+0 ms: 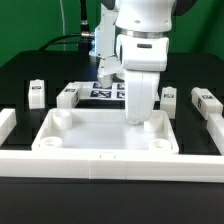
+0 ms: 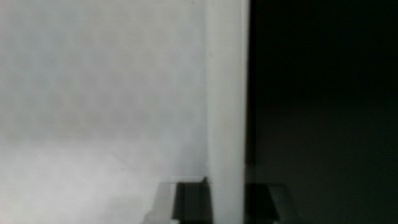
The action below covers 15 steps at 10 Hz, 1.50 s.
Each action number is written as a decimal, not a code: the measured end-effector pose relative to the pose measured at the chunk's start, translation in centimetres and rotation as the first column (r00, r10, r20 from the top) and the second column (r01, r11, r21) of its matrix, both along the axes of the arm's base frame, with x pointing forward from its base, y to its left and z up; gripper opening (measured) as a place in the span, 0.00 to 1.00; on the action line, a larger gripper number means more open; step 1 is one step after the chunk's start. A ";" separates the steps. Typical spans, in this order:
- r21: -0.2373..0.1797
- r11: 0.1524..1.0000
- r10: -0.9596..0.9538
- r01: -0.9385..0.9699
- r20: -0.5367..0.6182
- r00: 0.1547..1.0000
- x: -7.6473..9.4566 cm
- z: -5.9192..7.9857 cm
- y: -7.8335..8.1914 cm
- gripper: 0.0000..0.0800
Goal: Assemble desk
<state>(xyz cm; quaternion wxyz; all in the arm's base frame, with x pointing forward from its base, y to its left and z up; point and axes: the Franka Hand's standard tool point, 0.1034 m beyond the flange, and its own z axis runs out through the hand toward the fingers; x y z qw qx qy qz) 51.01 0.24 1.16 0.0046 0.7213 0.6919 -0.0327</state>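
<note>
The white tray-like tabletop point(image 1: 100, 135) lies on the black table in front of the arm, rim up, with round sockets in its corners. My gripper point(image 1: 140, 118) points straight down at its far rim, right of the middle. In the wrist view the thin white rim point(image 2: 228, 100) runs between my dark fingers point(image 2: 192, 205), and my gripper point(image 2: 228, 195) is shut on it. Beside the rim lies the tabletop's pale floor point(image 2: 107, 100). Two loose white legs point(image 1: 37, 93) point(image 1: 68, 95) lie at the exterior view's left, two more point(image 1: 170, 95) point(image 1: 205, 100) at its right.
The marker board point(image 1: 105, 92) lies flat behind the tabletop, partly hidden by the arm. A long white border wall point(image 1: 110, 162) runs along the front, with side pieces at the left point(image 1: 8, 122) and right point(image 1: 215, 130). A green backdrop stands behind.
</note>
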 end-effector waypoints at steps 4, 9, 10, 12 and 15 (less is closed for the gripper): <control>-0.003 1.000 0.019 -0.019 -0.039 0.999 0.3 0.0 1.3 0.07; 0.001 1.000 -0.001 0.001 -0.079 0.997 0.5 0.3 4.5 0.08; 0.004 1.000 -0.004 0.004 -0.082 0.997 0.6 0.2 5.1 0.08; 0.010 1.000 -0.004 0.005 -0.083 0.997 0.6 0.2 6.0 0.08; 0.011 1.000 -0.020 0.021 -0.080 0.997 0.6 0.2 6.4 0.08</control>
